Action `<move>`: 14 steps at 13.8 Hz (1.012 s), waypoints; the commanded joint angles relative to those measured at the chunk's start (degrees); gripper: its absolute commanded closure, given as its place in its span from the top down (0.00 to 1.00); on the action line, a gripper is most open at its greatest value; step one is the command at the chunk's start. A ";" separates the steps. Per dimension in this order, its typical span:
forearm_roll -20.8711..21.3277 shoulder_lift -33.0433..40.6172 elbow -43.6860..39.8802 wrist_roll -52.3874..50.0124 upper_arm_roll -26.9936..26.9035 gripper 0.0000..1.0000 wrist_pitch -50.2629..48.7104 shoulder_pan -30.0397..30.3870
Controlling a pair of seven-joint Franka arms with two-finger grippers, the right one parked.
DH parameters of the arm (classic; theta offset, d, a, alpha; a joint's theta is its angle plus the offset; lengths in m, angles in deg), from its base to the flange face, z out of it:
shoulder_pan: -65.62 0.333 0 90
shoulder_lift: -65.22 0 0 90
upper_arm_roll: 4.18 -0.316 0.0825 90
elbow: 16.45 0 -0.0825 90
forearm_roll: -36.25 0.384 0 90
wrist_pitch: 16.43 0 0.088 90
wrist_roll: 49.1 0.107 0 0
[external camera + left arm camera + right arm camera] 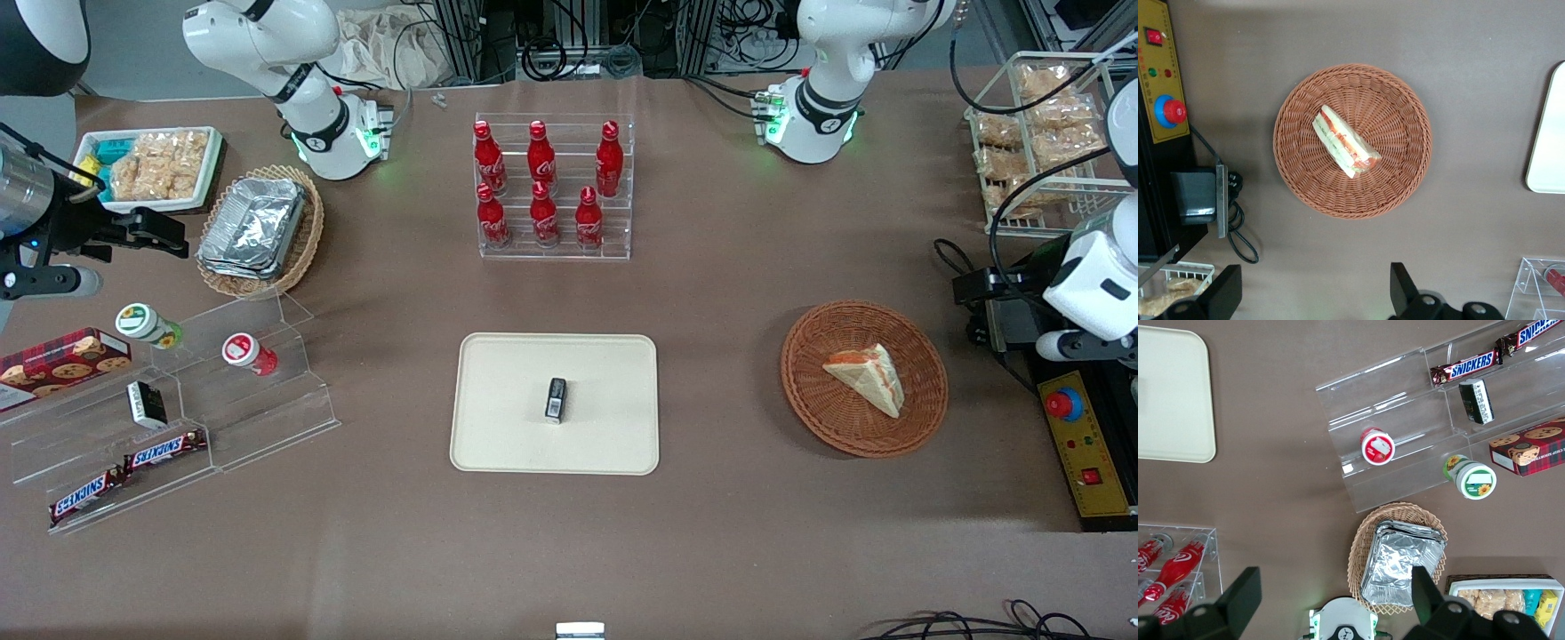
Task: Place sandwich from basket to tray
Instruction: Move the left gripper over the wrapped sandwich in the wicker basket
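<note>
step: approach | my gripper [1313,293] wide open, empty, high above sandwich [1345,141] in basket [1405,180] | next: descend, grasp, then tray [1546,147]

Six red cola bottles [547,185] stand in a clear rack [555,240] on the brown surface [711,293]. Toward the parked arm's end, an oval wicker basket [298,253] holds foil containers [252,227], near two Snickers bars [129,471].

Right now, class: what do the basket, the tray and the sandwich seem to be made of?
Basket: woven wicker, reddish-brown, matte, visible weave.
Tray: smooth cream, matte, perhaps plastic or pulp.
Sandwich: soft white bread, red-green filling.
The claw hangs open above the basket.
</note>
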 commanded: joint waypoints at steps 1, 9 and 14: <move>0.09 -1.09 -2.08 0.58 -0.03 1.00 -0.70 -0.23; -0.35 -3.64 4.30 -19.18 -0.21 1.00 4.10 -0.14; 0.35 -2.40 22.42 -42.80 -0.30 1.00 31.51 -0.05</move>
